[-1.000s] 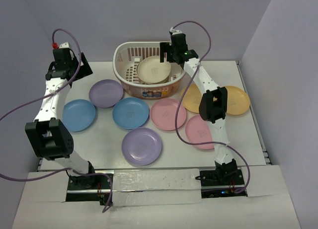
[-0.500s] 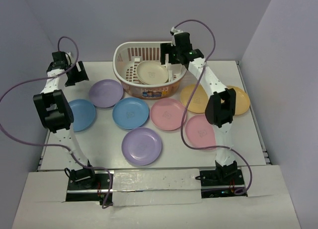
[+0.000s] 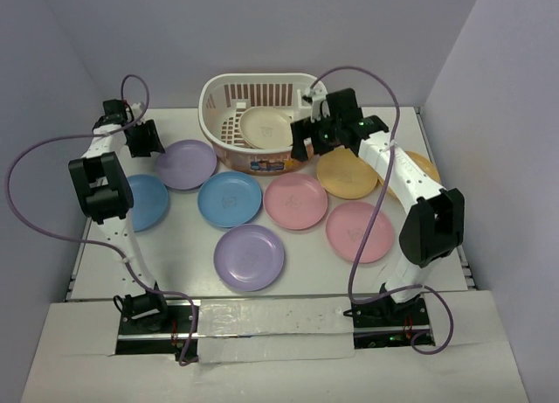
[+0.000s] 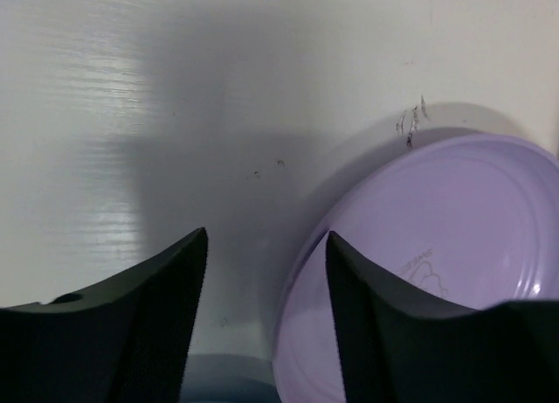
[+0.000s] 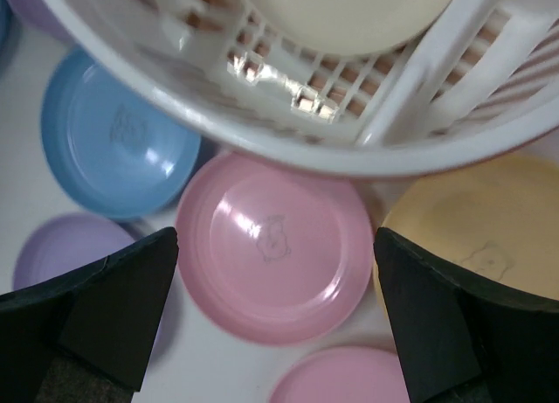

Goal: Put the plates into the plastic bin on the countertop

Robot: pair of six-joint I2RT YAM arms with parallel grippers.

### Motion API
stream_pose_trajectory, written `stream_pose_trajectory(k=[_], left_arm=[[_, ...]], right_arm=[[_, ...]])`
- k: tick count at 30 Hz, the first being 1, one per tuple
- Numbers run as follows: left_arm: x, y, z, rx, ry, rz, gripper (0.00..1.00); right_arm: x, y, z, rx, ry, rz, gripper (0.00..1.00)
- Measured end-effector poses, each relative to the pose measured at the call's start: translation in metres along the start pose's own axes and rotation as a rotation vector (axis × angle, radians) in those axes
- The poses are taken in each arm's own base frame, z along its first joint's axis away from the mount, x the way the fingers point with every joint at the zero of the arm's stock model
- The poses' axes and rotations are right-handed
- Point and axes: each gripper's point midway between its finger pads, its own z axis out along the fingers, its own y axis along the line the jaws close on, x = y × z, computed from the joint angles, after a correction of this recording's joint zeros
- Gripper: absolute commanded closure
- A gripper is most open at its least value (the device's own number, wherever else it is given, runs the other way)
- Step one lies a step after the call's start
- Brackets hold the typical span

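Observation:
The plastic bin [image 3: 218,99] stands at the back of the countertop [image 3: 175,254] with two stacked cream plates [image 3: 266,128] lying inside. Around it lie two lilac plates [image 3: 186,163] [image 3: 249,256], two blue [image 3: 140,202] [image 3: 230,198], two pink [image 3: 295,200] [image 3: 360,232] and yellow-orange ones [image 3: 347,172]. My left gripper [image 3: 146,144] is open and low; in the left wrist view it [image 4: 266,237] straddles the left rim of the far lilac plate [image 4: 454,237]. My right gripper [image 3: 306,143] is open and empty, above the bin's front right rim. In its wrist view it [image 5: 275,235] hangs over a pink plate [image 5: 275,272] below the bin's wall [image 5: 288,132].
Pale lilac walls close in the left, back and right sides. A second yellow-orange plate [image 3: 425,167] is partly hidden behind the right arm. A blue plate's edge [image 4: 227,381] shows by the left fingers. The blue plate [image 5: 113,149] and yellow-orange plate [image 5: 489,237] flank the pink one.
The right gripper drew back over the bin's front right rim. The left gripper dropped to the far lilac plate's left edge.

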Motion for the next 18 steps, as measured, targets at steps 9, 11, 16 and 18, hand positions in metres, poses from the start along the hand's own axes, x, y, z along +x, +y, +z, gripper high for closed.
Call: stream_pose_trajectory(k=[9, 11, 16, 18], left_arm=[[0.02, -0.011, 0.012, 0.063, 0.05, 0.048, 0.97], [0.021, -0.014, 0.011, 0.082, 0.054, 0.054, 1.0], [0.02, -0.019, 0.005, 0.114, 0.057, 0.044, 1.0], [0.019, -0.018, 0.002, 0.111, 0.056, 0.033, 1.0]], right_arm=[[0.128, 0.036, 0.016, -0.126, 0.297, 0.002, 0.02], [0.146, 0.046, 0.016, -0.143, 0.333, -0.003, 0.03], [0.175, 0.064, 0.021, -0.171, 0.387, -0.008, 0.04], [0.182, 0.067, 0.022, -0.175, 0.399, -0.004, 0.04]])
